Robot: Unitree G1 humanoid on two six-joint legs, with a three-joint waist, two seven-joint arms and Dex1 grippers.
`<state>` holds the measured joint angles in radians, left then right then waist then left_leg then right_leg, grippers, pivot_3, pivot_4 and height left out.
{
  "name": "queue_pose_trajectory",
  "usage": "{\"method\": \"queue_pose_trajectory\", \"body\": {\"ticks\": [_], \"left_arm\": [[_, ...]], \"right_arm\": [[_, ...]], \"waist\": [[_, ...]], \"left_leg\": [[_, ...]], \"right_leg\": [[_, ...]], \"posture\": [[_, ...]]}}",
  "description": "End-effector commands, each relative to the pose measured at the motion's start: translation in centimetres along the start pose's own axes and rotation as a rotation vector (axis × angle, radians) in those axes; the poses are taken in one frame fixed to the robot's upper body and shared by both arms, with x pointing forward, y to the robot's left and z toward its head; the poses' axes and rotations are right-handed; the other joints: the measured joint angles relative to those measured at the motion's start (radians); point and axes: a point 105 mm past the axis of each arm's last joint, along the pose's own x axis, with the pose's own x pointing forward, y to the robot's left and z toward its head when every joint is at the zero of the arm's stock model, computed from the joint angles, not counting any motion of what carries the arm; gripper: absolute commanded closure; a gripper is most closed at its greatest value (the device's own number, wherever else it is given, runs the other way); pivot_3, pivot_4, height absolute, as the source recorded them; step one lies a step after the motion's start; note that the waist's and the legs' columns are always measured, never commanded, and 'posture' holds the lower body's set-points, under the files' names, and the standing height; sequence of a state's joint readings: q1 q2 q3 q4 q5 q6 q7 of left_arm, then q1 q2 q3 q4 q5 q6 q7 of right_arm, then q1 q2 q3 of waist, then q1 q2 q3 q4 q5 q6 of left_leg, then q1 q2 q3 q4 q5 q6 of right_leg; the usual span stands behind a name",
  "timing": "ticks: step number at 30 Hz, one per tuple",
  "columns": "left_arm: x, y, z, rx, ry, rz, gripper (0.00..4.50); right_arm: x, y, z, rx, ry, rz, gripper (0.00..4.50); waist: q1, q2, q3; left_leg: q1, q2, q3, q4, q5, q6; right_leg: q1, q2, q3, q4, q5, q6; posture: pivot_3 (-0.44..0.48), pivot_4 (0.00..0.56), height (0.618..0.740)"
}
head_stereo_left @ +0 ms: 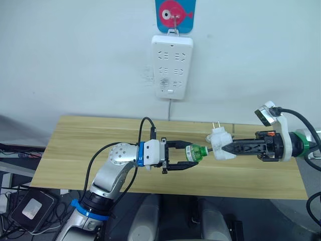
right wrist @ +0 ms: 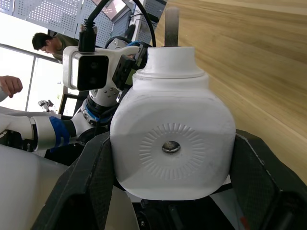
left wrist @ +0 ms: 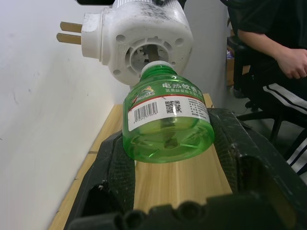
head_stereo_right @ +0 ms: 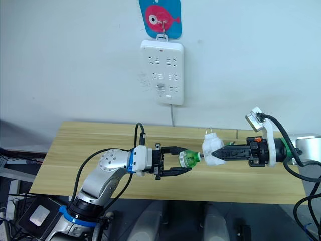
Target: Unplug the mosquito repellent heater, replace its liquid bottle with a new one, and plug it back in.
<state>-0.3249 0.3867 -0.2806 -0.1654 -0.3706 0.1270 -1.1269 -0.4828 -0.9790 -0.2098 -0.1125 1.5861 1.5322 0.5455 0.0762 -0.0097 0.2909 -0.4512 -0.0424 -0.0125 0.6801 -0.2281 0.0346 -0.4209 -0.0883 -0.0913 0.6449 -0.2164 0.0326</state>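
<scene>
The left gripper (head_stereo_left: 186, 160) is seen nearest, its two black fingers spread apart around a green liquid bottle (head_stereo_left: 194, 153). In the left wrist view the bottle's sides sit between the pads with no gap on either side, so a firm clamp is judged. The bottle's dark wick reaches into the open underside of the mosquito repellent heater (head_stereo_left: 220, 143), which is held in the air above the wooden table (head_stereo_left: 80, 150) by the right gripper (head_stereo_left: 228, 148), its fingers clamped on the white body's two flanks.

The bottle is judged light, stiff and smooth, likely slippery; a hold across its labelled barrel would suit twisting. The heater is judged light, rigid plastic; its rounded sides give little purchase, so the flat flanks are best kept, clear of the two metal prongs (head_stereo_left: 217, 125) and the round vent (right wrist: 171, 147).

The table is plain, flat wood. Behind it, a white power strip (head_stereo_left: 172, 66) is hung on the pale wall from a hook with a fish picture (head_stereo_left: 174, 14). A seated person (left wrist: 268, 52) is visible in the left wrist view.
</scene>
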Motion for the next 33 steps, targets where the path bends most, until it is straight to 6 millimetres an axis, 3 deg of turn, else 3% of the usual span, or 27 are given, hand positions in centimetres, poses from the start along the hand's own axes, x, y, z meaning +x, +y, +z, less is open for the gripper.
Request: {"method": "queue_pose_trajectory", "body": {"ticks": [1, 15, 22, 29, 33], "left_arm": [[0.8, -1.0, 0.9, 0.046, -0.027, -0.059, 2.28], [0.7, 1.5, 2.7, 0.051, -0.111, 0.068, 2.28], [0.4, 1.3, 2.7, 0.038, -0.108, 0.068, 2.28], [1.0, -0.7, 2.2, 0.059, -0.074, -0.054, 2.28], [1.0, -0.9, 2.1, 0.053, -0.071, -0.065, 2.28]], "right_arm": [[0.2, 1.1, 0.1, -0.050, -0.001, 0.036, 1.51], [0.1, 0.5, -0.8, -0.048, 0.015, -0.003, 1.51], [0.0, 0.2, -0.3, -0.039, -0.012, -0.007, 1.51], [0.5, 0.2, 0.5, -0.033, -0.048, 0.013, 1.51], [0.4, 0.4, 0.7, -0.036, -0.042, 0.018, 1.51]], "waist": [[0.000, 0.000, -0.004], [-0.001, 0.000, -0.014], [-0.003, 0.000, -0.014], [-0.004, 0.000, -0.014], [-0.004, 0.000, -0.014]], "left_leg": [[0.000, 0.000, 0.000, 0.000, 0.000, 0.001], [0.001, 0.000, 0.000, 0.000, -0.002, 0.003], [0.001, 0.000, 0.001, 0.000, -0.002, 0.003], [0.001, 0.000, 0.000, 0.000, -0.002, 0.003], [0.001, 0.000, 0.000, 0.001, -0.002, 0.003]], "right_leg": [[0.000, 0.000, 0.000, 0.000, 0.000, 0.000], [0.000, 0.001, 0.000, 0.001, 0.000, 0.000], [0.000, 0.001, 0.001, 0.001, 0.000, 0.000], [0.000, 0.001, 0.002, 0.001, 0.000, 0.000], [0.000, 0.001, 0.002, 0.001, 0.000, 0.000]], "posture": [[0.077, 0.186, 0.740], [0.076, 0.198, 0.740], [0.075, 0.210, 0.740], [0.075, 0.216, 0.740], [0.075, 0.216, 0.740]]}}
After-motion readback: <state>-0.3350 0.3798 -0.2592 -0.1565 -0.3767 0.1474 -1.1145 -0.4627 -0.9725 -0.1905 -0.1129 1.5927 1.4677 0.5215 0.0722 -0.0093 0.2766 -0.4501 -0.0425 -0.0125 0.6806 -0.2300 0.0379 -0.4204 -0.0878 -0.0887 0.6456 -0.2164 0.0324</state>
